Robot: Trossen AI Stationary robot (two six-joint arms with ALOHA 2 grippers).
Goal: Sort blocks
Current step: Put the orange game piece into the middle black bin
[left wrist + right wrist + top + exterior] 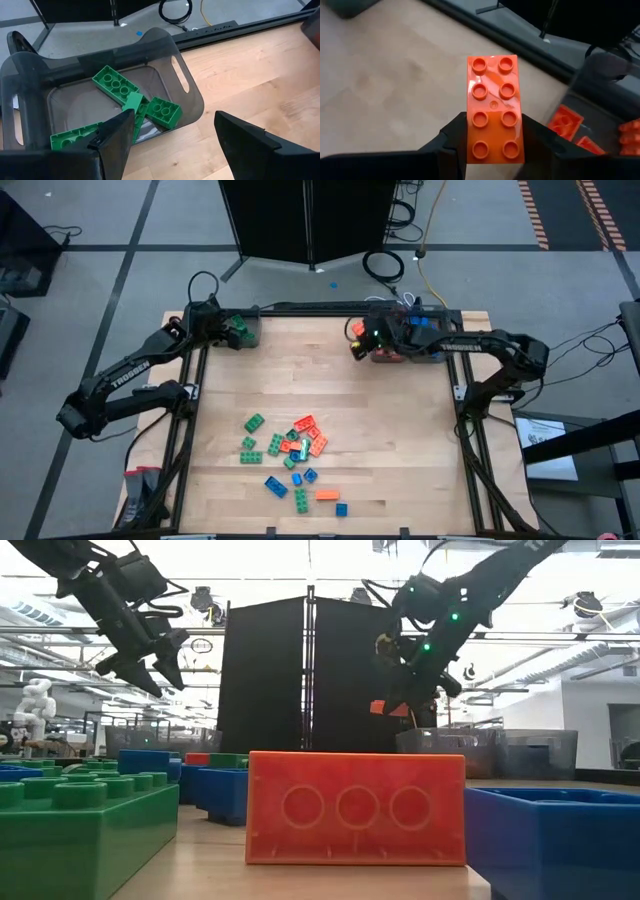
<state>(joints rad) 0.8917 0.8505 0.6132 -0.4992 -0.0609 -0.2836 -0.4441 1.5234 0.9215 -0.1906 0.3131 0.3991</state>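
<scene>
My left gripper (pixel 222 330) is open and empty over the grey bin (pixel 187 107) at the table's far left. Several green bricks (pixel 162 111) lie on that bin's floor. My right gripper (pixel 357 342) is shut on an orange two-by-four brick (pixel 492 110) in the air at the table's far middle. It is just left of a grey bin (pixel 410 345) holding orange bricks, with a grey bin of blue bricks beyond it. A loose pile of green, orange and blue bricks (pixel 295 450) lies on the table toward its near edge. My right gripper pinches the orange brick's two long sides (pixel 469 135) between its two fingers, at the brick's end nearest the wrist. The fingers lie across the brick and its studded top faces the wrist camera. The brick (pixel 378 708) is lifted well clear of the table.
The right bin with orange bricks (pixel 565 122) shows beside the held brick. A black frame rail (pixel 320 308) runs along the table's far edge. Bare wood (pixel 300 370) lies between the bins and the pile. In the low view, big bricks (pixel 355 808) stand close to the camera.
</scene>
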